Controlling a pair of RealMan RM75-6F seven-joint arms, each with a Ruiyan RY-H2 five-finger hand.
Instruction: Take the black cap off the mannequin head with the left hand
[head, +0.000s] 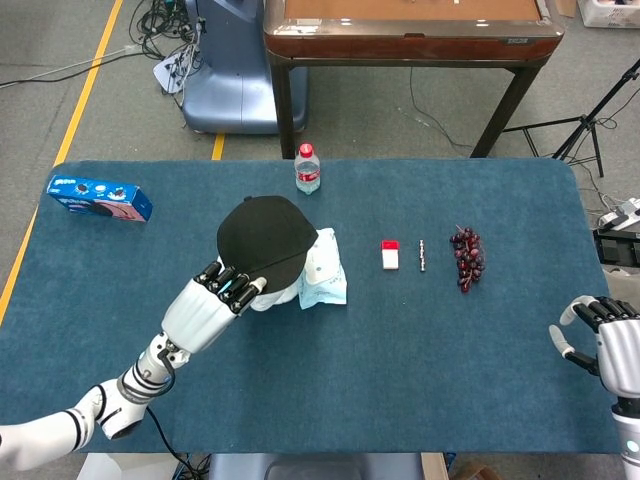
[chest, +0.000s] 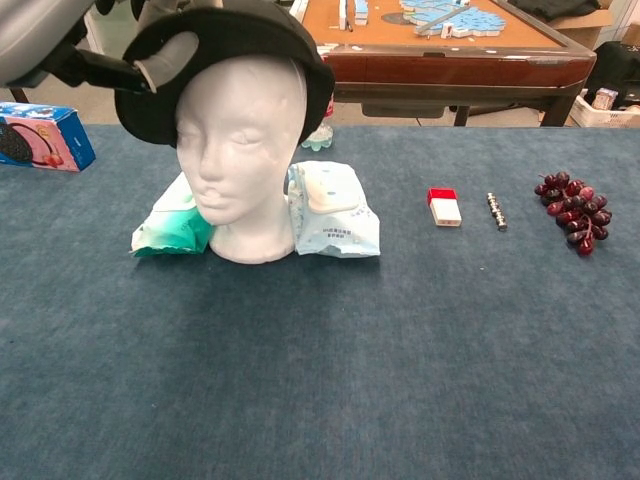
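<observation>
a: where is the black cap (chest: 240, 40)?

b: tipped up at the front on the mannequin head (chest: 245, 150), brim pinched in my left hand (head: 205, 305). my right hand (head: 605, 340) hangs unladen, fingers loosely apart.

a: what could go wrong?

b: i judge the back rim may snag and tip the head onto the wipes packs (chest: 335, 215). the table's near side offers open room.
</observation>
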